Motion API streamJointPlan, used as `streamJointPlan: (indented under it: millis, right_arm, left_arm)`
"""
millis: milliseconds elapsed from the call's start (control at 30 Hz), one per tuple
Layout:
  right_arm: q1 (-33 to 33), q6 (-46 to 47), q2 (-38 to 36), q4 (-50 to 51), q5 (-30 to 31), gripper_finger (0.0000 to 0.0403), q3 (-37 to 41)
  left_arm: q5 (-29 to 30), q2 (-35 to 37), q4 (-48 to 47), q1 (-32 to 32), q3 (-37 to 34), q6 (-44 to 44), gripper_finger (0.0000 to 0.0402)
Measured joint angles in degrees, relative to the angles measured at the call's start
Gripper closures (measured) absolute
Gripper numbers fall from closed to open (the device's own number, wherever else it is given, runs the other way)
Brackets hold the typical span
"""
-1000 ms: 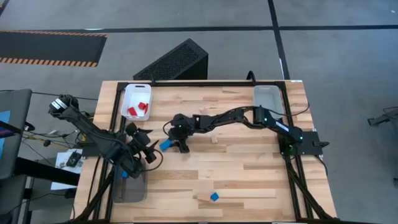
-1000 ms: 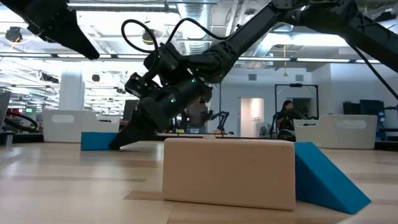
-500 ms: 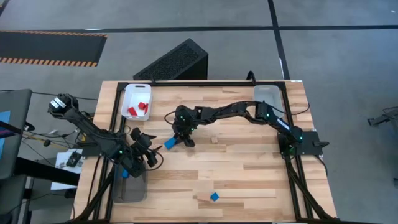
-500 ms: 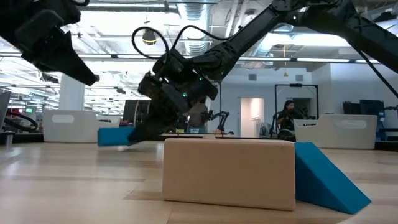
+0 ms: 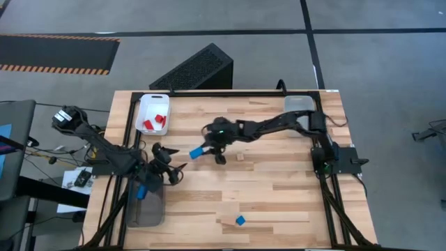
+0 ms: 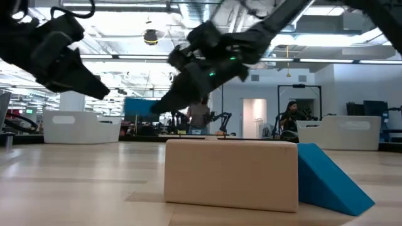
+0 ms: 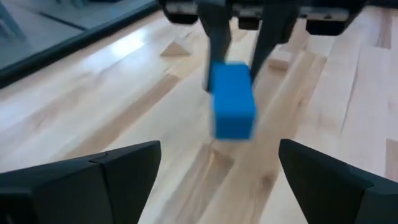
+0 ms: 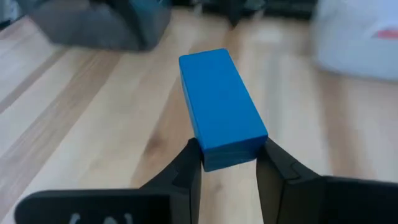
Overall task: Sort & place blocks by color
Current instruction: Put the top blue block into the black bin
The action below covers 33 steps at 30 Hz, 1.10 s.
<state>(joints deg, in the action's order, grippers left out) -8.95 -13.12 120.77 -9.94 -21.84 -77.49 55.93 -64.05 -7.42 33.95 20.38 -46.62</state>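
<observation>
Holding a blue block (image 8: 221,106) by one short end, the right pincer (image 5: 217,150) carries it clear above the desk (image 5: 279,188), the block jutting out ahead of its fingertips toward the left pincer (image 5: 162,167), which waits nearby with its fingers (image 7: 118,174) spread wide. The block looks light, rigid and smooth-painted, so it could pivot in so shallow a grip; clamping its flat long sides nearer the middle seems safer. No label or writing is readable.

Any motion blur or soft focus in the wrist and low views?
Left wrist view: the held blue block is smeared. Right wrist view: that block is sharp, background soft. Low view: both arms blurred, wood block crisp.
</observation>
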Motion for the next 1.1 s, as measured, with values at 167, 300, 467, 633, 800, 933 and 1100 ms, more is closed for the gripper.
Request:
streamJointPlan:
  millis: [167,300,467,633,800,933,1100]
  right_arm:
    - [2.1,3.0,-6.5,-11.7,8.5,0.0296,11.5]
    - [4.8,4.9,-7.8,-13.7,13.5,0.0296,14.5]
    - [8.7,6.4,-7.7,-17.4,24.4,0.0291,16.9]
    - [11.1,9.1,-7.7,-19.8,27.9,0.0281,17.0]
    - [11.9,10.3,-7.7,-20.6,30.2,0.0285,17.0]
    - [12.3,10.8,-7.7,-20.8,30.8,0.0284,17.0]
    - [12.5,10.7,-7.7,-22.2,30.8,0.0284,17.0]
  left_arm:
    - [-3.9,-0.6,19.7,-5.4,-3.7,17.2,0.0082]
    - [-9.7,-2.6,36.8,-10.4,-6.2,31.8,0.0081]
    - [-20.6,-6.6,45.8,-16.6,-7.2,38.7,0.0081]
    - [-25.6,-12.0,49.8,-18.6,-7.1,42.1,0.0081]
    - [-25.5,-15.3,53.9,-18.6,-7.1,44.1,0.0084]
    - [-25.5,-15.9,54.8,-18.6,-7.1,44.1,0.0118]
    - [-27.1,-15.9,54.9,-19.4,-7.1,44.0,0.0199]
